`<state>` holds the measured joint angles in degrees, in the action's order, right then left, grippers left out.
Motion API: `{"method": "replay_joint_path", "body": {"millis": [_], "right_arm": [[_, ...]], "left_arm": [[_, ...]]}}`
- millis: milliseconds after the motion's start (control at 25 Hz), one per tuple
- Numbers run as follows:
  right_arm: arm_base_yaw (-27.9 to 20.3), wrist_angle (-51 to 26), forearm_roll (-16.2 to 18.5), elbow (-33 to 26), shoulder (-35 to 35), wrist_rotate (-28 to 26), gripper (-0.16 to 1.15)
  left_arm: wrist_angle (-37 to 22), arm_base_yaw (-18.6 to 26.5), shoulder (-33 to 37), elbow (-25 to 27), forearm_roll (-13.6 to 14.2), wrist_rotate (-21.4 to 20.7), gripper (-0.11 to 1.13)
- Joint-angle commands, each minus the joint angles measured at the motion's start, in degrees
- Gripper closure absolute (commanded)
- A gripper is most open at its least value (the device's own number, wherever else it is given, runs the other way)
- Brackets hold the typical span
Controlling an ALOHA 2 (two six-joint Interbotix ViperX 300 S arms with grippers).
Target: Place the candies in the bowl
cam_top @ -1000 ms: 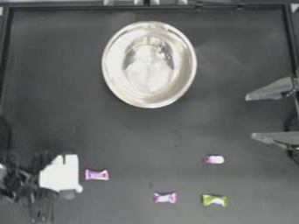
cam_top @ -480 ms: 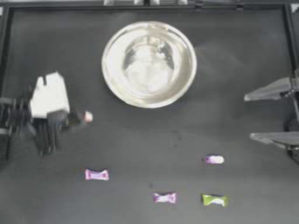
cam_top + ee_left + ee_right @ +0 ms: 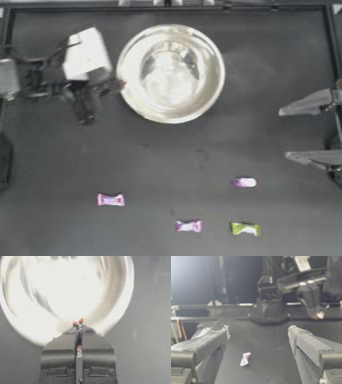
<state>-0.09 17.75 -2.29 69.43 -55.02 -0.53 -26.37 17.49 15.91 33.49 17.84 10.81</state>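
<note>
- Dark matte table [image 3: 167,160] fills the top view, bordered by a thin frame, with the large round shiny silver metal bowl [image 3: 170,72] near its far middle.
- Over the last second the left gripper [image 3: 115,87] has travelled from the near left corner, up the left side, to the bowl's left rim; four sweets lie where they lay before, so only the carried one has moved.
- That puts the first candy at the point of delivery: judged from this, the step in hand is the drop, with four pickups left.
- In the left wrist view the left gripper's jaws are nearly closed with a narrow gap, clamping the small white twist-wrapped candy with red ends [image 3: 78,331]; its red tip pokes out at the jaw tips, just over the bowl's near rim.
- Whether the tip already clears the rim enough to fall inside is hard to tell; a little more reach looks wise before letting go.
- Remaining sweets sit well apart from the bowl: a pink twist-wrapped candy at near left [image 3: 111,200], a second pink twist-wrapped candy nearer the middle [image 3: 188,226], a yellow-green twist-wrapped candy [image 3: 246,229] beside it, and a small purple-pink candy [image 3: 245,182] behind the yellow-green one.
- The right gripper [image 3: 314,131] is parked at the right edge, jaws spread wide and empty.
</note>
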Motion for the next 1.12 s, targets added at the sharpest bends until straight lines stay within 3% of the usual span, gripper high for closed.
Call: {"method": "replay_joint_path", "body": {"millis": [40,360,680,800,960,1040,1120], "right_arm": [[0.0,0.7,-0.26,-0.35,0.53,0.09,-0.02],[-0.09,1.49,-0.18,0.0,0.53,0.09,-0.02],[-0.09,2.11,-0.18,0.53,0.53,0.18,-0.02],[0.0,2.11,-0.18,0.62,0.44,0.18,-0.02],[0.0,2.11,-0.18,0.79,0.44,0.26,-0.02],[0.0,2.11,-0.18,0.97,0.44,0.26,-0.02],[0.0,2.11,-0.18,0.97,0.35,0.26,-0.02]], "left_arm": [[4.31,3.08,-4.66,-5.1,-0.88,-3.96,0.9],[8.26,8.0,-17.05,-13.01,-1.05,-8.79,0.9],[8.79,9.14,-25.14,-18.11,-1.05,-11.25,0.84],[8.88,9.14,-26.1,-18.37,-1.23,-11.95,0.65],[9.4,9.14,-25.84,-18.37,-2.72,-11.95,0.15],[9.76,9.14,-25.22,-18.37,-3.34,-11.95,-0.03],[10.02,9.14,-24.52,-18.19,-3.52,-12.04,-0.03]]}}
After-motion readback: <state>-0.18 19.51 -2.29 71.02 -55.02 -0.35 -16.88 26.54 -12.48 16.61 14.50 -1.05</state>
